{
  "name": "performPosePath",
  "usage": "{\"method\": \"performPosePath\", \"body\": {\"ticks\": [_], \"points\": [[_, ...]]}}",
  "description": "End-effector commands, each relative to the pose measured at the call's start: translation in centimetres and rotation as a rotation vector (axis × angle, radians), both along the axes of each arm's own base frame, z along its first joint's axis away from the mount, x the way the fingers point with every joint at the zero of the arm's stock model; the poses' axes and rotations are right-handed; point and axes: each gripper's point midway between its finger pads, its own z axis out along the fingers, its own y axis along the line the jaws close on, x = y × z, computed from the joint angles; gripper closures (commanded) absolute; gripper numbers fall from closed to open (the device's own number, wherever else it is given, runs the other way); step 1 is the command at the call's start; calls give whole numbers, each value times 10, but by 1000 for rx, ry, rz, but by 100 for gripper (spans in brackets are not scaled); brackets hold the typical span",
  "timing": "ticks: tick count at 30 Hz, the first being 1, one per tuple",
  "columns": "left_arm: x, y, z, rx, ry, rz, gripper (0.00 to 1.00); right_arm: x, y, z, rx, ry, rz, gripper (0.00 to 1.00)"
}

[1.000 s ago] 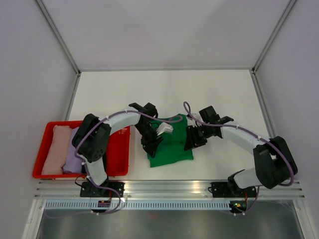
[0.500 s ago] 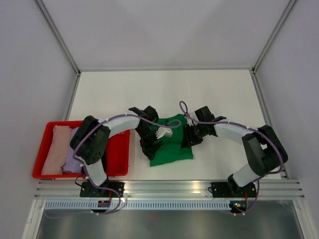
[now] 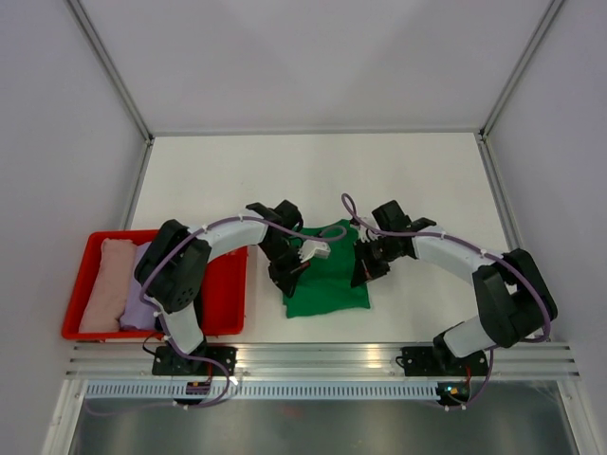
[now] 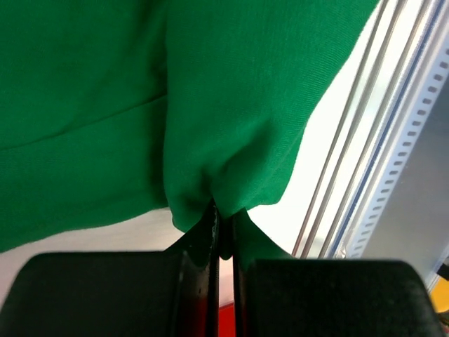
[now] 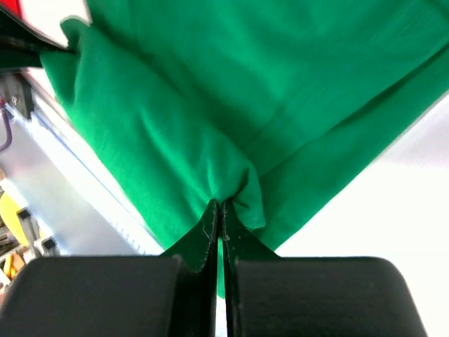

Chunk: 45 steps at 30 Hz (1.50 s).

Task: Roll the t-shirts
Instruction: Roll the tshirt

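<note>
Lavender t-shirt half hidden behind left arm; green t-shirt cropped.

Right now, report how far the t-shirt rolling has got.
Done, by the look of it: a pale pink bundle and a lavender bundle lie side by side in the red tray. In hand: the green t-shirt on the table, with the left pincer and the right pincer each shut on a pinch of its cloth. Left: that shirt is folded flat, not rolled. No other shirt shows.

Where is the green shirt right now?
Seen from overhead, the green t-shirt lies near the front edge of the table, right of the red tray, with the left claw and right claw each pinching a side.
</note>
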Motion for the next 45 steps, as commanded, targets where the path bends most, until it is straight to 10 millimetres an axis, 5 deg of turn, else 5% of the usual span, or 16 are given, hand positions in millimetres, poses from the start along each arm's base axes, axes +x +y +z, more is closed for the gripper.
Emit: {"method": "performPosePath", "body": {"ticks": [1,6,11,22,23,26,28,33,37,39,42,45], "points": [[6,-21,34,-143,-44,-72,98,-24,-11,27,-32,57,60,100],[-4,-24,43,-177,29,-110,98,-51,-23,36,-70,168,55,100],[-13,-21,35,-167,65,-126,98,-57,-29,18,-108,204,7,100],[-24,-5,13,-97,122,-169,94,-17,-18,-7,-119,113,-107,93],[-24,-4,13,-94,128,-170,90,-16,-18,-8,-122,110,-111,90],[-21,-3,22,-111,143,-154,56,-9,-18,-3,-126,81,-111,70],[-16,-4,28,-127,134,-144,49,-1,-21,2,-148,36,-121,60],[22,-2,54,-182,87,-29,42,24,-26,29,-166,-56,-189,55],[78,-12,74,-202,-14,134,41,56,-31,49,-155,-169,-256,55],[119,-14,62,-104,-120,317,37,64,-25,54,-125,-206,-243,62],[151,-10,39,13,-163,445,34,65,-11,60,-80,-257,-177,69],[176,-5,15,105,-211,519,34,39,24,61,-20,-305,-16,66]]}}
